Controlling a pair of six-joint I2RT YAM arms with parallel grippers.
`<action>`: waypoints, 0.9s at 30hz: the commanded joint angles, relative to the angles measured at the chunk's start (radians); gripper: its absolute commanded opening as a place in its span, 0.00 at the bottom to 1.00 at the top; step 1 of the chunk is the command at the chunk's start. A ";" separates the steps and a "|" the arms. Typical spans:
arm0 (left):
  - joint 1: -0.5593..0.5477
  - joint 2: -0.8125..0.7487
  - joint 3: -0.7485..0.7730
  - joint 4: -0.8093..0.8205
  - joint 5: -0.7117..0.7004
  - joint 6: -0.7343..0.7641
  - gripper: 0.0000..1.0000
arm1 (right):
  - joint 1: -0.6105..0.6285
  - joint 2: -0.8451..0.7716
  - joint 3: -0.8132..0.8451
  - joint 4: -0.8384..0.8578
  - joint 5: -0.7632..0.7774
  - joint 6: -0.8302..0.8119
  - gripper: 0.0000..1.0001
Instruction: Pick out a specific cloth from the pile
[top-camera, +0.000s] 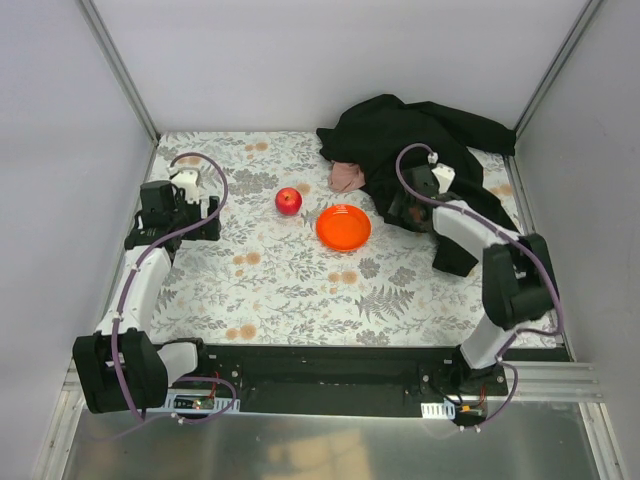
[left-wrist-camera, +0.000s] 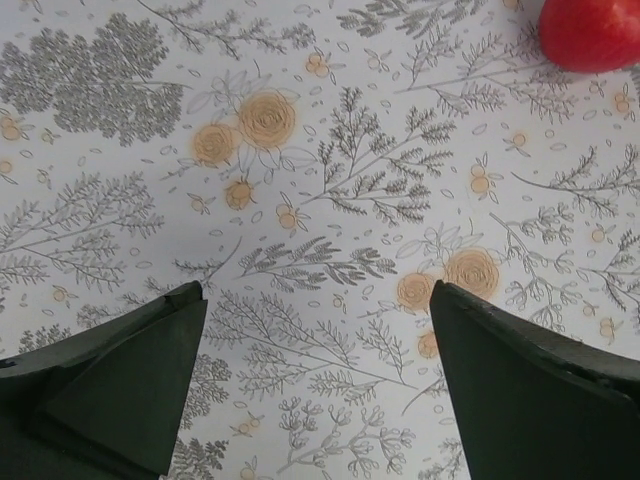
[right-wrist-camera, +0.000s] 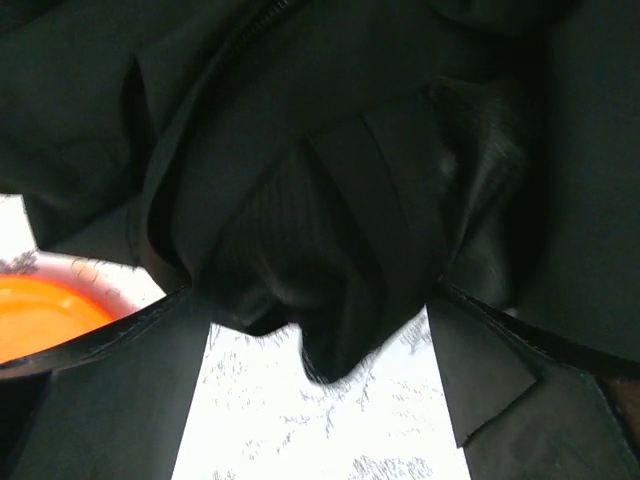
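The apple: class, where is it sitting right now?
In the top view, the apple sits just left of the orange plate, not touching it; the clothes pile lies farther back right.

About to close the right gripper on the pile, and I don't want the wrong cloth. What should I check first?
1. Right gripper open: ok.
2. Blue cloth in sight: not ok, no view shows it.
3. Target between its fingers: not ok, only black fabric there.
4. Pink cloth clear of the grasp: ok, at the left edge of the pile.
5. Left gripper open, away over bare table: ok.
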 joint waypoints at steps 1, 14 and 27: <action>0.000 -0.001 0.041 -0.085 0.059 0.009 0.99 | -0.005 0.161 0.176 -0.115 0.006 0.024 0.92; -0.002 0.106 0.251 -0.215 0.072 0.048 0.99 | -0.120 0.093 0.604 -0.198 -0.051 -0.184 0.00; 0.000 0.231 0.412 -0.289 0.092 0.030 0.99 | -0.316 0.229 1.161 0.076 -0.009 -0.411 0.00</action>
